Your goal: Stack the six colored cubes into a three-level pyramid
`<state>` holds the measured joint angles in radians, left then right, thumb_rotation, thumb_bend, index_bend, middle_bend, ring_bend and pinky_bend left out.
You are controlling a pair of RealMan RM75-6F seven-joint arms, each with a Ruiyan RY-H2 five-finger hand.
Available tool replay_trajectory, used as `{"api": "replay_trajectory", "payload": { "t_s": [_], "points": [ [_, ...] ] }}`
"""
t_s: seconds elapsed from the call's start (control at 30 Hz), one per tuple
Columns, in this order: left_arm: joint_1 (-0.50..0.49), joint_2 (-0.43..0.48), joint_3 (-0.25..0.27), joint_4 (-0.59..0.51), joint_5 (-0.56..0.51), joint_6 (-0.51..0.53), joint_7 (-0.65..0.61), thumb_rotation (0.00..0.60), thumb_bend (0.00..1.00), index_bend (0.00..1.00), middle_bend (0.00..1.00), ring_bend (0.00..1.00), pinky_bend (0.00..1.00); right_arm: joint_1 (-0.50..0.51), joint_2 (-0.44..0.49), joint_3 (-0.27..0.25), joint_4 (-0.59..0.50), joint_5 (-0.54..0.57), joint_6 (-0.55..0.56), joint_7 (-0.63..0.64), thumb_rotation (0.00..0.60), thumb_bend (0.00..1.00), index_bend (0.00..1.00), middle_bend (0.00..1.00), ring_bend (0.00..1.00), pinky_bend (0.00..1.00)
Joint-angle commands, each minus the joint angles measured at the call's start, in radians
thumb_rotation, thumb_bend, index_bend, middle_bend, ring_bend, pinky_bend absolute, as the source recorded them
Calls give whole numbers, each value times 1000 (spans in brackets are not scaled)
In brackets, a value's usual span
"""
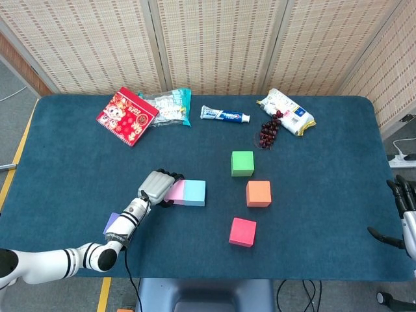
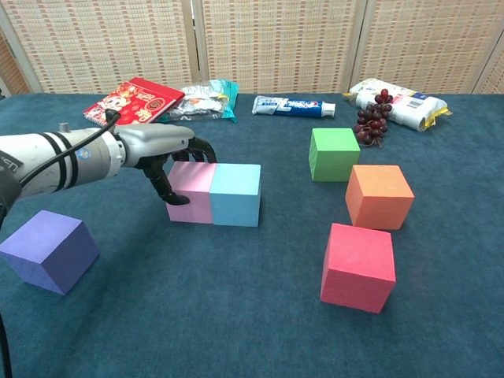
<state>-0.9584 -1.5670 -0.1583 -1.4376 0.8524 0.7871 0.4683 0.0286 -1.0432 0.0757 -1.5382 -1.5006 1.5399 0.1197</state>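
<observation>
- Presently, pink cube [image 2: 190, 192]: on the table [image 2: 197, 315], touching the light-blue cube [image 2: 235, 194] on its right.
- Left hand [image 2: 162, 150]: fingers curled over the pink cube's far-left side, grasping it.
- Right hand [image 1: 404, 218]: table's right edge, fingers spread, empty.

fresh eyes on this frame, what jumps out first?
The left hand grips the pink cube, which sits flush against the light blue cube near the table's middle. Green, orange and red cubes lie scattered to the right, and a purple cube sits alone at the near left.
</observation>
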Motion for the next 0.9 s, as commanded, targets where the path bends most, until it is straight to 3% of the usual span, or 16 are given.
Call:
{"api": "replay_trajectory", "payload": {
  "t_s": [0.03,0.5,0.9],
  "points": [
    [-5,-1,3,-2,-9,3,4,600,333,341,423,349,242,-1,-1,0,3,1,0,2,600,87,0,0,0,9],
    [-19,1,20,-19,-44,16,21,600,335,240,256,300,246,0,-1,3,9,4,-4,11,600,87,0,0,0,9],
    [-42,14,40,-57,-108,24,68,600,336,111,82,184,258,0,-8,6,23,-1,1,27,600,89,0,0,0,4]
  ]
}}
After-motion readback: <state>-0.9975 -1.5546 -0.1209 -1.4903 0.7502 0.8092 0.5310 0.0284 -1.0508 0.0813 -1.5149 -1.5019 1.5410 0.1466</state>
